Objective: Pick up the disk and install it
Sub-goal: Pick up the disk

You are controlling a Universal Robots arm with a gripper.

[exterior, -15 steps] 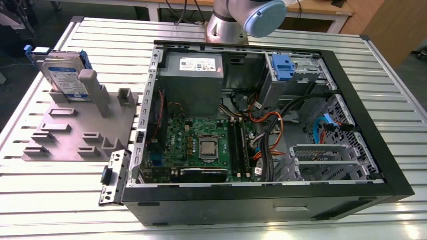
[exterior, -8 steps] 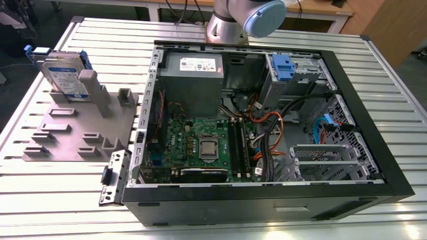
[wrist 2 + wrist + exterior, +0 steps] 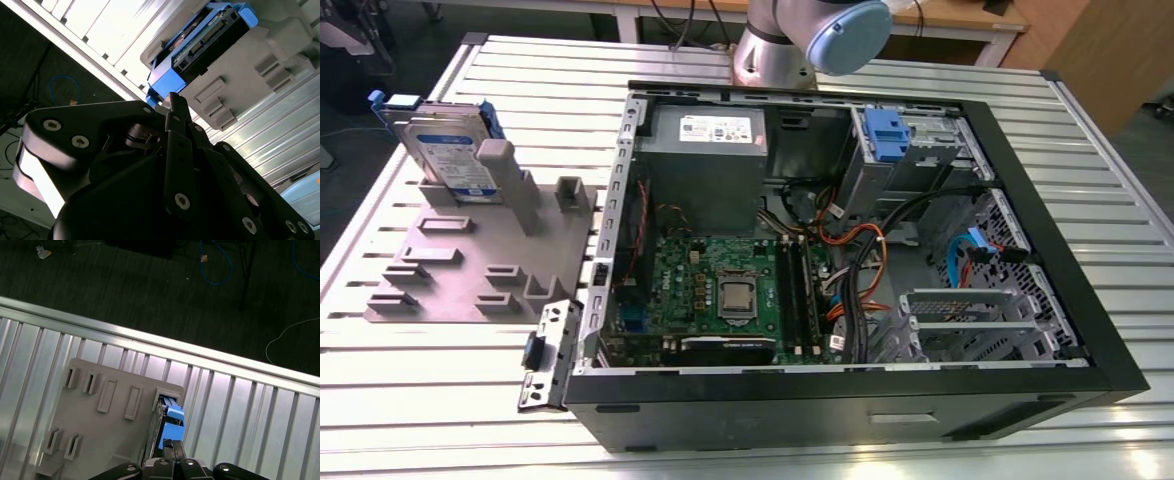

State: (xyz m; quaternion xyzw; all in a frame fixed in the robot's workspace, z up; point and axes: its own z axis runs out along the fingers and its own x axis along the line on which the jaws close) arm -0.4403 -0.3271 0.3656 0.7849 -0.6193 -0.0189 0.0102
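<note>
Evidently, no step is completed: the disk [image 3: 450, 150] is stood upright in a grey holder [image 3: 467, 270] near the tabletop [image 3: 440, 390] edge at the exterior view's left, apart from the opened computer case [image 3: 854, 395]. In the second wrist view the jaws are seen closed on nothing, near the disk's blue carrier [image 3: 165, 82]. Pick-up and installation are both left.
</note>
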